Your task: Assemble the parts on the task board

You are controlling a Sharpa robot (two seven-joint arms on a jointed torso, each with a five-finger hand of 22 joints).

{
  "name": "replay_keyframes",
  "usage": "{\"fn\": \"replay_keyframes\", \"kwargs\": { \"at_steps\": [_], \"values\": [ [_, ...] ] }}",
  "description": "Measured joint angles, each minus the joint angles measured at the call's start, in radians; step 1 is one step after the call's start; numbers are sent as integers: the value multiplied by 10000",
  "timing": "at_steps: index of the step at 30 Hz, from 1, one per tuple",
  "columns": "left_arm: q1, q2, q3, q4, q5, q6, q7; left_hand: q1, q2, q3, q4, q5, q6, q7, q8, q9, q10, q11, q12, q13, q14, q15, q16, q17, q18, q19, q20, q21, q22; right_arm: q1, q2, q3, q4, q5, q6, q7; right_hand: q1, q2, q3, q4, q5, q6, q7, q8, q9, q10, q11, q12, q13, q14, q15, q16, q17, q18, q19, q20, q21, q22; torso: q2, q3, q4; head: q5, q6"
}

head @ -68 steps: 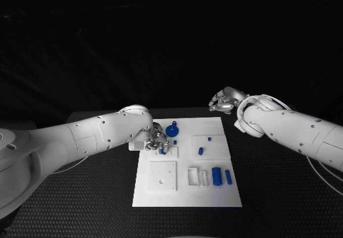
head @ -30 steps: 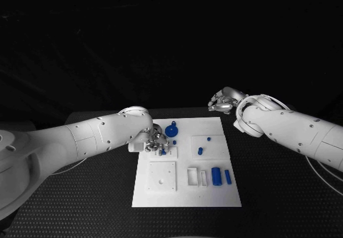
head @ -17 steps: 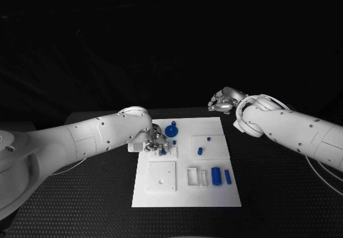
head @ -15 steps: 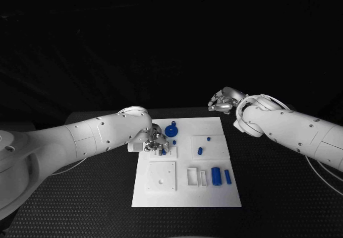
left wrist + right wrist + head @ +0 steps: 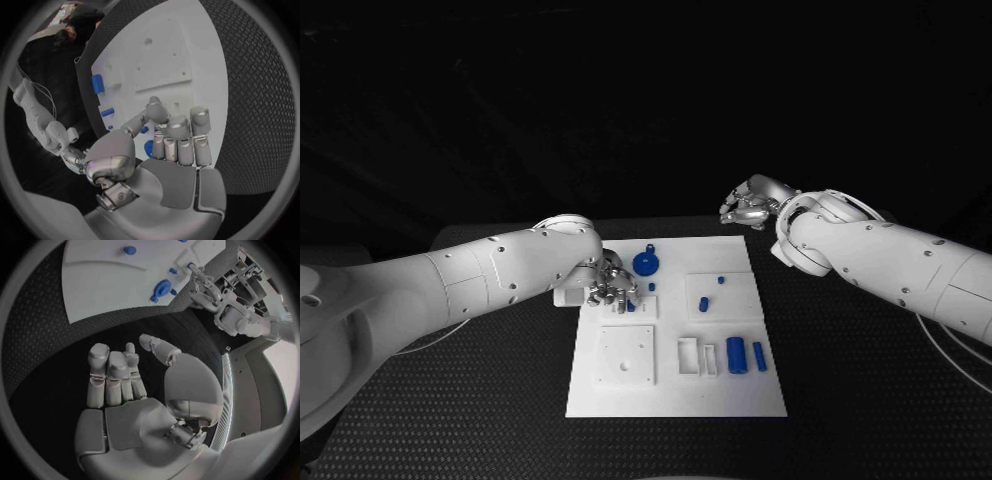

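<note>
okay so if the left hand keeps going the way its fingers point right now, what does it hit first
Probably the small blue part right under its fingers, then the task board. The left hand hangs low over the board's far-left corner; whether it already touches is unclear.

The table (image 5: pixel 473 400) is covered by a black mat with a fine dotted texture, matt and rough in look. The task board (image 5: pixel 678 395) is made of smooth white plastic with a matt finish. The parts (image 5: pixel 736 355) are moulded in smooth blue plastic with a slight sheen. The left hand (image 5: pixel 169 150) and right hand (image 5: pixel 137 385) are finished in brushed silver metal, satin and softly reflective. Both arms (image 5: pixel 906 265) are clad in glossy white plastic shells.
</note>
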Motion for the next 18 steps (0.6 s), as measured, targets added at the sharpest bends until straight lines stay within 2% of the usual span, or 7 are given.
{"fn": "replay_keyframes", "kwargs": {
  "at_steps": [3,6,14,16,18],
  "values": [
    [0,-7,0,17,-3,-8,0,47,-47,0,0,-61,0,0,0,0,0,0,0,0,0,0,0,0,0,0,0,0,-1,0,2,0,-1,0,0,1,0,0,0,0,0,0,0,0,0,0,0,0,0,0,0,0,0,1,0,1,0,0,0,0,0,0,0],
    [0,-48,4,72,-4,-25,4,73,-131,-28,-28,-112,0,-1,0,13,0,0,0,-10,0,0,0,0,154,0,0,0,-1,0,2,0,-3,0,0,3,0,0,0,0,0,1,-1,0,0,0,0,0,1,0,0,0,-1,1,0,1,0,-1,0,0,0,1,-1],
    [5,-363,72,355,29,-132,10,82,-225,-28,-28,-235,-12,9,-137,9,1,1,0,-22,0,2,0,0,154,0,0,0,-2,-11,-36,0,-7,0,0,5,0,0,0,0,0,1,-1,0,-1,-23,-23,0,-9,0,0,0,-1,0,0,3,0,-1,-4,-3,0,4,16],
    [4,-398,152,421,53,-173,11,113,-299,-59,2,-343,-101,34,-191,-13,1,1,0,-34,0,2,0,0,153,0,0,0,-3,-13,-40,0,-9,0,0,5,0,0,0,0,0,1,-1,0,-1,-26,-20,0,-9,0,0,0,-2,1,0,3,0,-1,-10,-3,7,0,24],
    [13,-408,314,471,83,-225,14,145,-331,-59,2,-507,-166,69,-310,-67,0,1,0,-44,-37,-32,0,0,154,0,0,0,-3,-14,-38,0,-9,0,0,5,-4,4,0,0,0,1,-1,0,-1,-46,0,0,-9,0,0,0,-2,1,0,3,0,-1,-12,-2,11,-2,31]
  ]
}}
